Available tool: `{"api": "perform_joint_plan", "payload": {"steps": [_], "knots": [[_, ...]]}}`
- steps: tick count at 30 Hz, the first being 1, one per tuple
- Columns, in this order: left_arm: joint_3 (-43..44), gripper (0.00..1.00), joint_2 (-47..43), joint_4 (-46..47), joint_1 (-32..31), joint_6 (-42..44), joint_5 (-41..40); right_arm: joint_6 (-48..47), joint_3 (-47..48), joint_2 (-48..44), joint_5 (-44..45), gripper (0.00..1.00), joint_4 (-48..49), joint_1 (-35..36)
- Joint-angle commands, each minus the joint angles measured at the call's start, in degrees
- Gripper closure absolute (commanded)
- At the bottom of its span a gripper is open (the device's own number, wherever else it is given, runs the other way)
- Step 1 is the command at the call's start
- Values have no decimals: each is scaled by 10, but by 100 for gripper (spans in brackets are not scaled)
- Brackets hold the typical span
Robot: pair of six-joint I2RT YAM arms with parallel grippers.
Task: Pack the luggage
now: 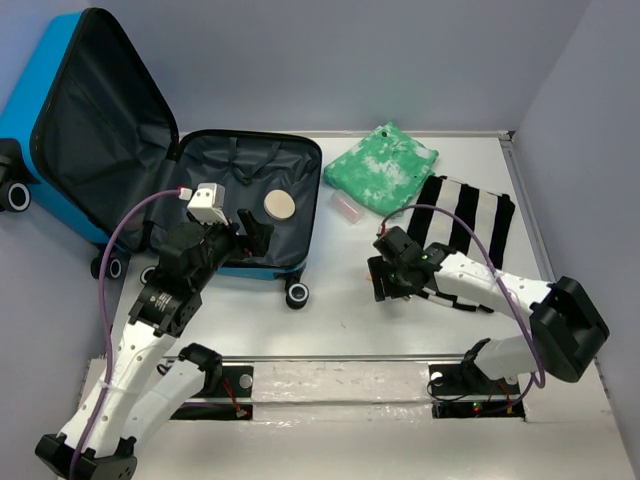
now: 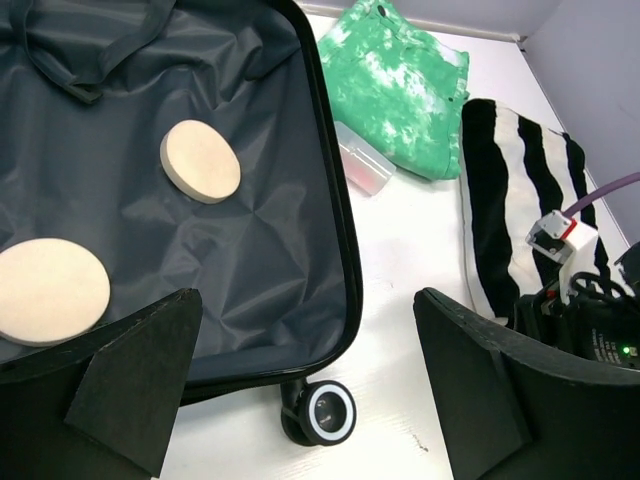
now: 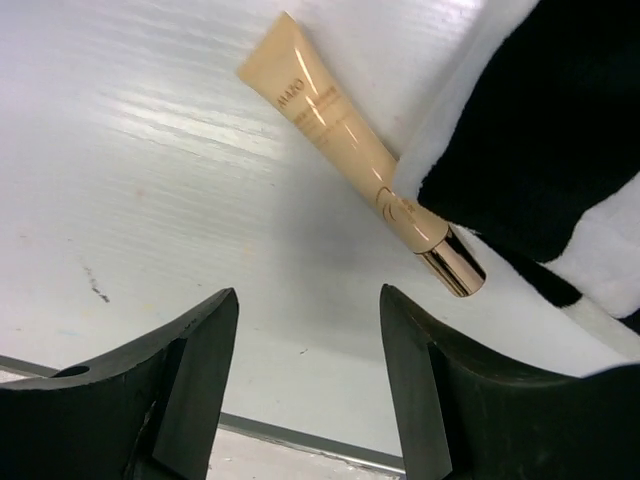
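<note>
Two flat round beige discs (image 2: pixel 200 160) are lying on the black lining of the small bright-blue hard-shell luggage (image 1: pixel 40 120), which is standing open at the table's left. The left gripper (image 1: pixel 252 230), jaws spread and empty, is hovering over its near rim. The right gripper (image 3: pixel 310 390), likewise spread and empty, is facing a slim beige cosmetic tube with a gold cap (image 3: pixel 340 130). The tube's cap end is lying under the edge of a black-and-white striped folded cloth (image 3: pixel 540 130). Hazard: closing here is probably risking a snagged cloth, or the smooth tube squirting free.
</note>
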Motion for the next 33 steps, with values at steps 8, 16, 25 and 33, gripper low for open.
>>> {"api": "perform_joint_plan", "payload": {"steps": [8,16,25,33], "knots": [[-6,3,-17,11,-1,15,21,-46,77,78,39,38,-3,-8],[-10,5,-15,17,-1,18,39,-43,83,105,85,40,5,-13],[-10,6,-13,19,-1,18,43,-34,73,37,72,43,-12,-13],[-11,6,-13,18,0,18,41,-47,77,102,69,43,12,-37]]}}
